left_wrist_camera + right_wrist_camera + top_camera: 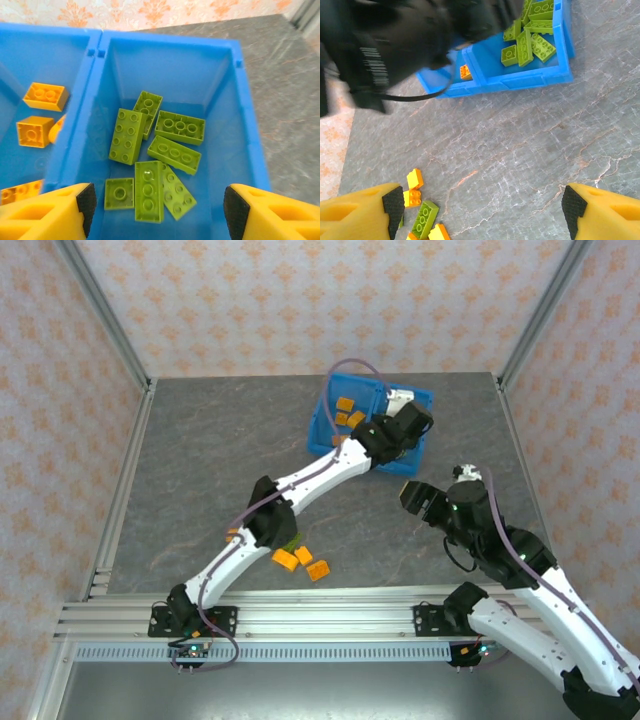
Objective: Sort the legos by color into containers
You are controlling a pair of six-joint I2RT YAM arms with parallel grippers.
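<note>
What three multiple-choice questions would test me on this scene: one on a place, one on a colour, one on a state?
1. Where does the left gripper hover?
A. Over the bin compartment holding green bricks
B. Down by the arm bases
C. Against the back wall
2. What colour are the bricks in the neighbouring compartment?
A. Red
B. Orange
C. White
3. How is the right gripper?
A. Shut on a brick
B. Shut, empty
C. Open, empty

Answers: 1 A, its camera looks down on green bricks; 2 B, orange bricks lie there; 3 C, its jaws stand apart over bare table.
</note>
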